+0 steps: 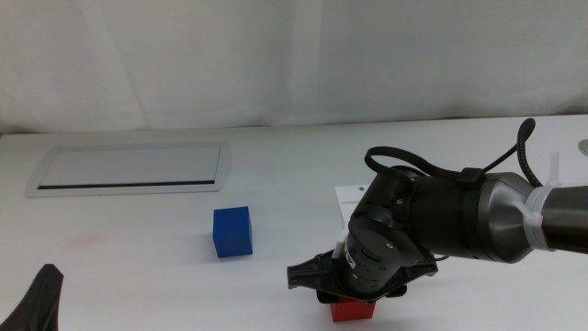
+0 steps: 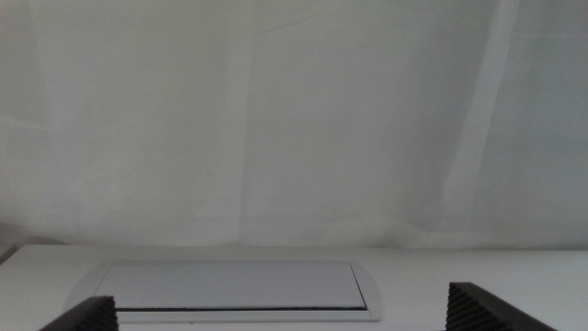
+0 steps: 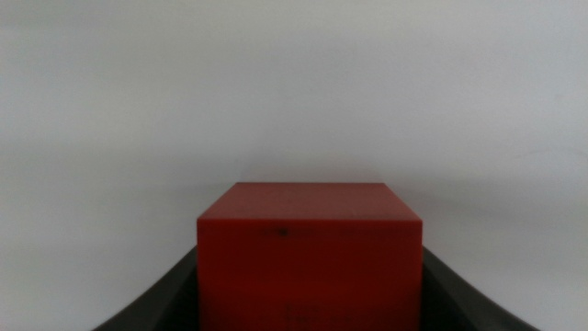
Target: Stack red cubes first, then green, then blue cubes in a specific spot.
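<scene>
Evidently the right gripper (image 1: 354,296), at five o'clock from the blue cube (image 1: 232,231), clenches the red cube (image 3: 310,253) between both jaws, presumably to seat the stack's base, while the left gripper (image 2: 294,317) waits spread.

Red cube (image 1: 353,311) mostly hidden under right arm (image 1: 441,225) — green cube unseen.

Table (image 1: 138,267): white and smooth, seen under everything.
Grey-rimmed panel (image 1: 129,168): a flat rectangle set into the table near the far left corner; a dark slit is seen along its near edge. It is also seen in the left wrist view (image 2: 237,287).
Pink smudge (image 1: 83,242): a faint mark on the table near the left edge.
Curtain (image 1: 276,55): white cloth hung behind the far edge.
White card (image 1: 349,198): lying flat toward the right, partly hidden.
</scene>
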